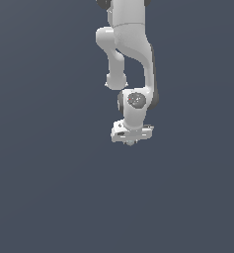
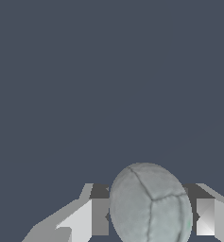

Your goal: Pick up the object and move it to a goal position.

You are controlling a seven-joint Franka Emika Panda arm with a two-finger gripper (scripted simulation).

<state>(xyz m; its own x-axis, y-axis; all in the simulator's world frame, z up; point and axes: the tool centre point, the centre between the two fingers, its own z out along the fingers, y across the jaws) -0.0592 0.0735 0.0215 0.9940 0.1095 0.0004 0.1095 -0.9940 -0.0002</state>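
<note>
The white robot gripper (image 1: 131,141), hanging at six o'clock below the arm, has its jaws closed on the small pale grey-blue seamed sphere (image 2: 150,205), apparently lifted for carrying toward the goal.

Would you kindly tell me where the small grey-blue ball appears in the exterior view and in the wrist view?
Exterior view: the ball is a tiny pale speck just under the gripper, a little below the picture's centre.
Wrist view: the ball looms large at the lower edge, between the two fingers.
Shared landmark: the gripper, shut on the ball in both views.
</note>
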